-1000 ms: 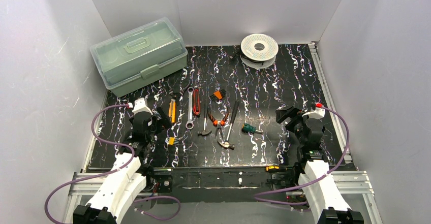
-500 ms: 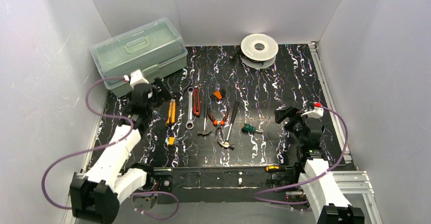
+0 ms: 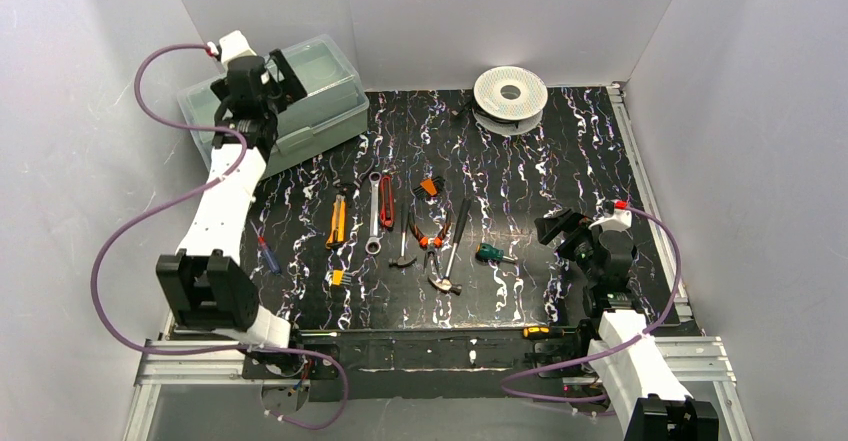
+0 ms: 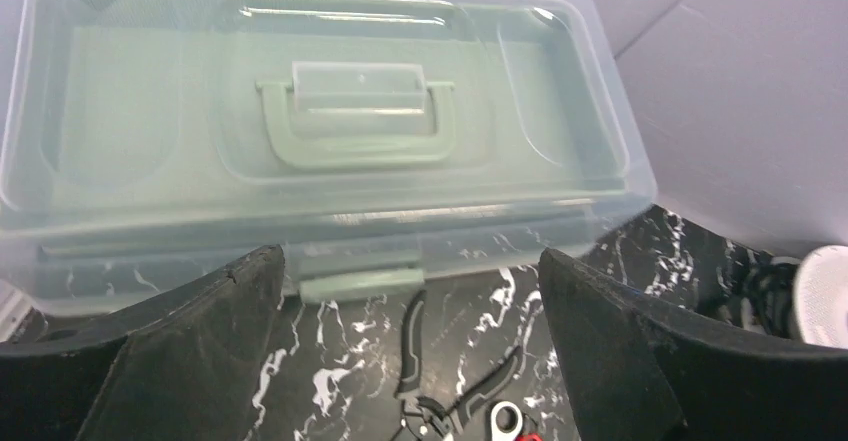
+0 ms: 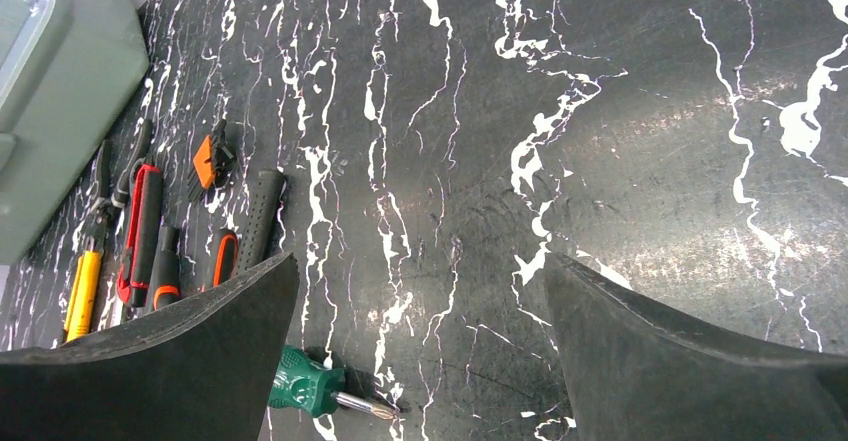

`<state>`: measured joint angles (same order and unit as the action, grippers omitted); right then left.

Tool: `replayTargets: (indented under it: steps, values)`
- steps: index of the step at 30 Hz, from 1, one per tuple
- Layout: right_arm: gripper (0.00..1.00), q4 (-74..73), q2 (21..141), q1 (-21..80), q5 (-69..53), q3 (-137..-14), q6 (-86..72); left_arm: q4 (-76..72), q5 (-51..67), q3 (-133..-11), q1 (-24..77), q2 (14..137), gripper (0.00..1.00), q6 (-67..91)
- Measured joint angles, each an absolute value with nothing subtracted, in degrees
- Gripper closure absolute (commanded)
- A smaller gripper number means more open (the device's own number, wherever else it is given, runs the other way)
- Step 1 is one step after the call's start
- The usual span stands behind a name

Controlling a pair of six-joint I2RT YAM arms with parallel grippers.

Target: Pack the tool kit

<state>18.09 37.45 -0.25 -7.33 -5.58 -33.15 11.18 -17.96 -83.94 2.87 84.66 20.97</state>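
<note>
Both empty, spread wide: left gripper (image 4: 410, 254) above closed toolbox (image 4: 330, 111) far left, facing latch (image 4: 360, 283), presumably to open it; right gripper (image 5: 420, 261) hovers near right.

a black table veined with white (image 3: 560, 161) carries a closed pale green toolbox (image 3: 330, 101) at the upper left and a white spool (image 3: 510, 92) at the upper centre. mid-frame lie a yellow knife (image 3: 338, 221), a wrench (image 3: 373, 216), pliers (image 3: 428, 233), a hammer (image 3: 450, 251) and a green screwdriver (image 3: 492, 253), side by side; a thin small tool (image 3: 268, 255) lies apart at the left.
</note>
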Motion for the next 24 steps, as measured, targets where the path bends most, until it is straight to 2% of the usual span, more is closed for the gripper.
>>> replayTargets:
  steps: [12,24]
  values:
    - [0.04,18.2,37.1,-0.3,-7.9,-5.6,-33.0,22.9,-13.1,-114.6,-5.7,111.1,0.01,13.4]
    - [0.06,18.2,36.7,0.9,-8.4,-5.6,-33.0,31.1,-1.5,-126.9,-9.1,122.6,0.00,11.6]
